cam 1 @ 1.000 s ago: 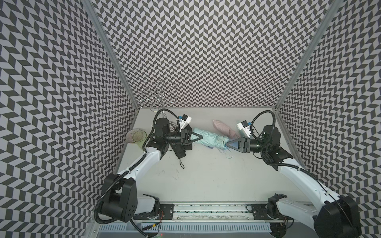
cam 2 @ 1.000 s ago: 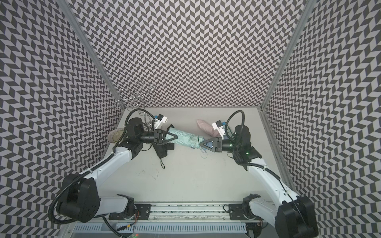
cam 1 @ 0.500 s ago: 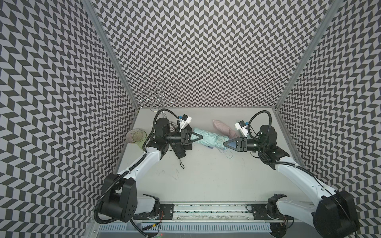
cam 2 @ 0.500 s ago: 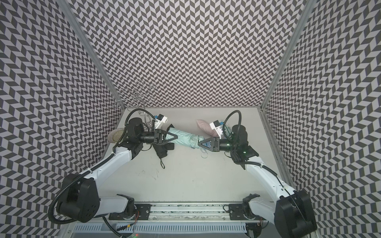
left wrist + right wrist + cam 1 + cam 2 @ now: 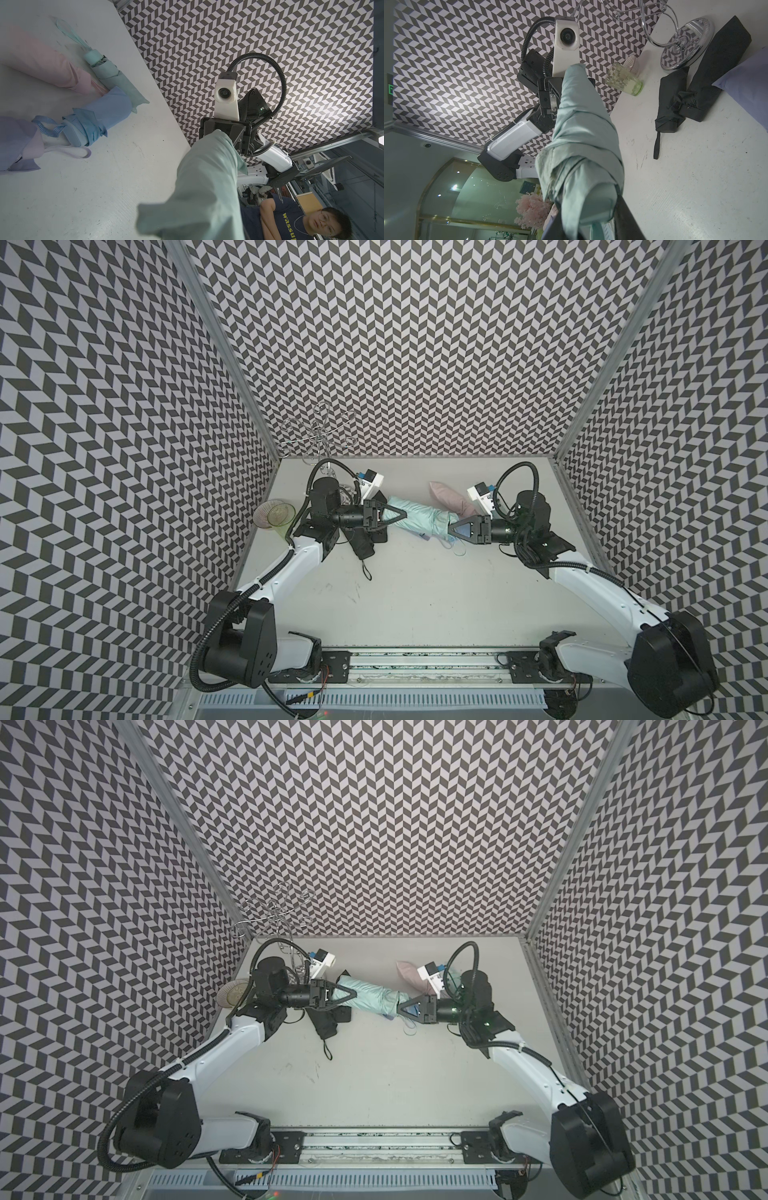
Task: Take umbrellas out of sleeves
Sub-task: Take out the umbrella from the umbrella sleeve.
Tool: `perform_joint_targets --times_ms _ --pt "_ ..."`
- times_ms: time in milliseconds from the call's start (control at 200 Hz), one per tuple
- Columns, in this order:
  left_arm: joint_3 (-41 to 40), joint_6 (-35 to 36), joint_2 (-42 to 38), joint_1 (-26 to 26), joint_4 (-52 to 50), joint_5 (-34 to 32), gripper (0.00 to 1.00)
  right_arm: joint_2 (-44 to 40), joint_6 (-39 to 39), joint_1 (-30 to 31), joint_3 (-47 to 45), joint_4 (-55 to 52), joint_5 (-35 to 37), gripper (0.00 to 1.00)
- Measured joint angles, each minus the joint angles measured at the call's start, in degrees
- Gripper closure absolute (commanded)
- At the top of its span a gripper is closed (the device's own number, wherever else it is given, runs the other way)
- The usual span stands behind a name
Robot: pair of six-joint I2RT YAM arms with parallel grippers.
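A mint green umbrella hangs level above the table's far middle, partly inside its smooth mint sleeve. My left gripper is shut on the sleeve's closed end. My right gripper is closing on the umbrella's handle, whose pleated fabric shows outside the sleeve. In the left wrist view the sleeve hides my own jaws. Pink, mint green, light blue and lilac umbrellas lie on the table.
A black umbrella and a black sleeve lie under the left arm. A clear cup stands at the left wall, and a chrome wire rack stands in the back left corner. A pink bundle lies behind the right gripper.
My right gripper has slid a little left onto the umbrella's handle end and is closing on it. The left arm has not moved.
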Motion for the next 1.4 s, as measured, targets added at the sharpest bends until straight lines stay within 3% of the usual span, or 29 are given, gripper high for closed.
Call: perform_joint_targets --times_ms 305,401,631,761,876,1272,1402 --pt "0.0 0.1 0.0 0.0 0.1 -0.1 1.0 1.1 0.5 0.0 0.5 0.2 0.0 0.6" --pt "0.0 0.1 0.0 0.1 0.1 -0.4 1.0 1.3 0.5 0.0 0.8 0.2 0.0 0.63" --pt "0.1 0.3 0.2 0.2 0.0 -0.7 1.0 1.6 0.4 0.0 1.3 0.3 0.2 0.86" --pt "1.2 1.8 0.5 0.2 -1.6 -0.9 0.49 1.6 0.6 0.0 1.3 0.4 0.4 0.91" --pt "1.5 2.8 0.8 -0.5 -2.4 -0.6 0.27 1.6 1.6 0.4 1.3 1.5 0.5 0.95" --pt "1.7 4.9 1.0 -0.7 -5.0 0.8 0.24 -1.3 3.5 -2.8 -0.6 2.3 -1.6 0.99" --pt "1.7 5.0 0.9 0.2 -5.4 1.0 0.29 -2.2 4.0 -4.2 -1.7 2.3 -2.8 0.99"
